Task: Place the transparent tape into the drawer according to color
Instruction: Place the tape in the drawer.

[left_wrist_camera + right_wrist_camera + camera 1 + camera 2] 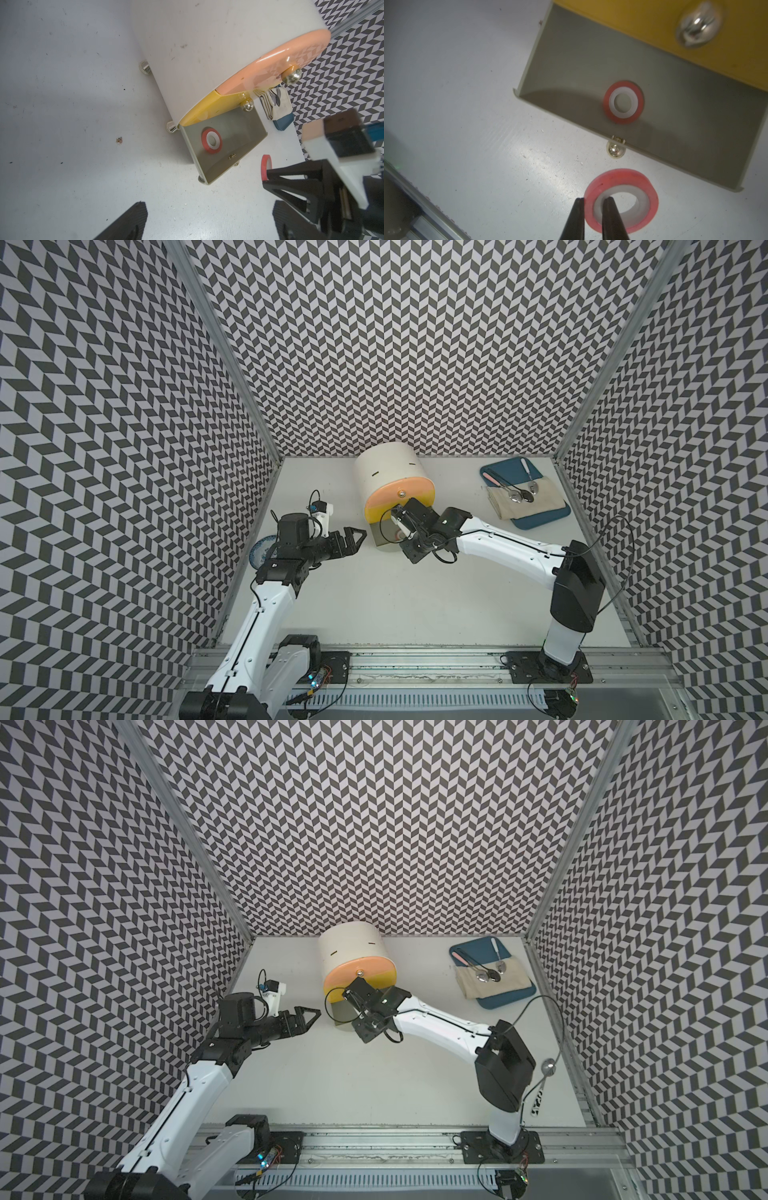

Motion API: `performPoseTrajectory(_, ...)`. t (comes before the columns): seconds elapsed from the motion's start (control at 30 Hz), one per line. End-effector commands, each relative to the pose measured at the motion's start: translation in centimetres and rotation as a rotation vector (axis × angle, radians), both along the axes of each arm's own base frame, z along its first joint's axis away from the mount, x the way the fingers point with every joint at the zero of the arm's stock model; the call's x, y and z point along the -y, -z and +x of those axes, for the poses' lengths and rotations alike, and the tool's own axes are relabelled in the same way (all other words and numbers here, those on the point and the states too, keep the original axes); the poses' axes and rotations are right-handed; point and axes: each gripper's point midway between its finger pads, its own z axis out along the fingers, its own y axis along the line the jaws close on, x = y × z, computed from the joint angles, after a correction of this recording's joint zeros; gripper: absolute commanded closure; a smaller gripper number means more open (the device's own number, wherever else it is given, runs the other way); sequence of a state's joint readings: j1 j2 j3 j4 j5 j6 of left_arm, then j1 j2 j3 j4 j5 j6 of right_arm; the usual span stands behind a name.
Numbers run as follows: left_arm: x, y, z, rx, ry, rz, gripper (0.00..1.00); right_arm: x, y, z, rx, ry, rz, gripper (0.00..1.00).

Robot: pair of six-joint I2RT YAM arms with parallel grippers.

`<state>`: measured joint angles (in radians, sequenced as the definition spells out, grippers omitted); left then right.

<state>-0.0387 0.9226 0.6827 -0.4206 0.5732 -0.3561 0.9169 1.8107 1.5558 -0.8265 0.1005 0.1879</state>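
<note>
Two red tape rolls show. One red roll [611,102] lies flat on the floor of the pulled-out grey-green drawer [581,62]. This is the lowest of three drawers in the single cream cabinet [388,472], which stands at the upper middle of both top views. The second red roll [651,199] is in the right gripper [592,202]. Its jaws are pinched on the roll's wall, one finger inside the white core and one outside. This roll sits just outside the drawer's front edge, near that drawer's knob [615,150] (whether it touches the table [415,593] I cannot tell).

The peach drawer [280,58] and the yellow drawer [207,106] are pushed in. Each has one metal knob, which makes three knobs in all.

The left gripper [359,539], left of centre in both top views, holds nothing. Its jaws stand wide apart, and it is near the cabinet without touching it. One blue-patterned bowl [259,551] is partly hidden behind that arm.

At the upper right, one blue tray [540,519] carries one folded cloth [536,506] with three spoons [516,495] on it. A fourth spoon [548,1066] lies at the table's right edge in a top view. Its white handle bears dark marks (lettering perhaps, too small to read).
</note>
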Motion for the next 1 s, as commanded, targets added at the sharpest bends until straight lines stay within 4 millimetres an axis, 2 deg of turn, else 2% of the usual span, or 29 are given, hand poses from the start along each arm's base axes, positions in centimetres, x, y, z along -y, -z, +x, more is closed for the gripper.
performPoseTrajectory(0.0,0.0,-0.8,-0.1,0.028,0.006,-0.001,0.00,-1.5,-4.0,2.3,0.088,0.032,0.125,1.00)
performPoseTrajectory(0.13,-0.1,-0.7,-0.1,0.025,0.004,0.000,0.00,-2.4,-4.7,4.0,0.111,0.055,0.177,1.00)
performPoseTrajectory(0.27,-0.2,-0.7,-0.1,0.024,0.001,0.004,0.00,-3.3,-4.1,5.3,0.118,0.061,0.202,1.00)
performPoseTrajectory(0.57,-0.3,-0.6,0.0,0.020,-0.005,0.005,0.00,-5.0,-1.9,5.9,0.087,0.035,0.224,1.00)
performPoseTrajectory(0.63,-0.3,-0.6,0.1,0.021,-0.007,0.005,0.00,-5.1,-1.6,5.9,0.083,0.032,0.223,0.88)
performPoseTrajectory(0.7,-0.3,-0.8,0.1,0.022,-0.007,0.004,0.00,-5.1,-1.4,5.9,0.085,0.029,0.220,0.69)
performPoseTrajectory(0.77,-0.3,-0.8,0.2,0.022,-0.009,0.004,0.00,-5.1,-1.4,5.9,0.088,0.029,0.221,0.59)
performPoseTrajectory(0.87,-0.3,-1.0,0.3,0.023,-0.012,-0.002,0.00,-5.3,-1.8,5.9,0.093,0.024,0.236,0.52)
performPoseTrajectory(0.97,-0.3,-1.4,0.6,0.032,-0.018,-0.008,0.00,-5.2,-2.6,5.7,0.101,0.021,0.251,0.49)
